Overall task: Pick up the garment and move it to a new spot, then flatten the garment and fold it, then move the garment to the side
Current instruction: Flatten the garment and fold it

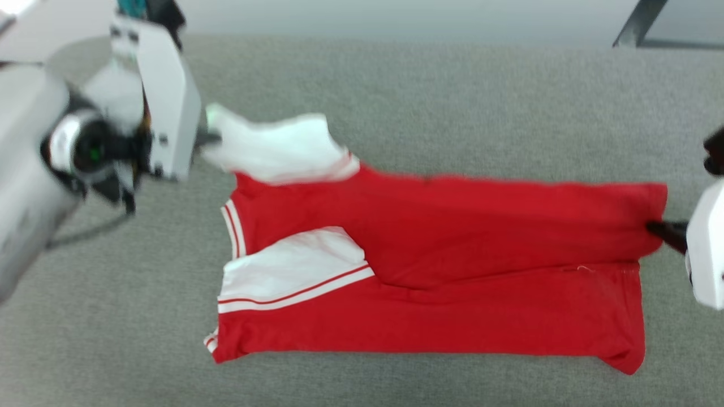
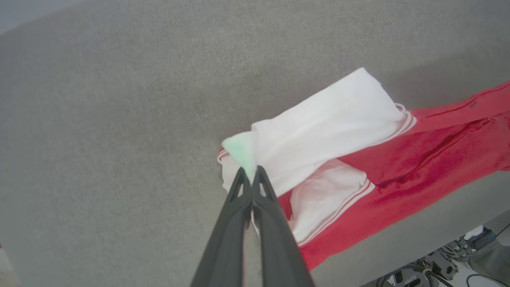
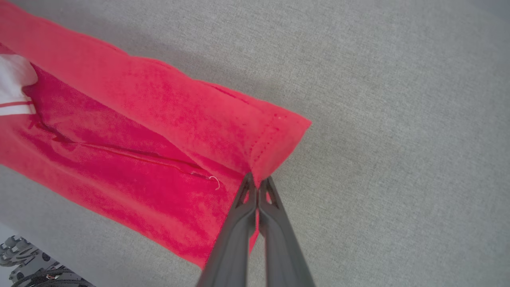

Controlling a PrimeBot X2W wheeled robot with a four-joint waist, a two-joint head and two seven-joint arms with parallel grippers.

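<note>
The garment (image 1: 452, 265), a red jersey with white striped sleeves, lies sideways on the grey table, its far long edge folded over toward the near side. My left gripper (image 1: 210, 137) is shut on the upper white sleeve (image 2: 318, 123) and holds it raised off the table; in the left wrist view the dark fingertips (image 2: 250, 174) pinch the sleeve's corner. At the far right my right gripper (image 1: 659, 229) is shut on the red hem corner (image 3: 275, 135), with that edge lifted and folded. The second sleeve (image 1: 294, 271) lies flat. The numerals are hidden.
The grey carpet-like table (image 1: 396, 102) stretches well beyond the garment on all sides. A dark metal leg (image 1: 639, 22) stands at the back right. Below the table's edge are cables and hardware (image 2: 434, 267) and a wheeled base (image 3: 24, 259).
</note>
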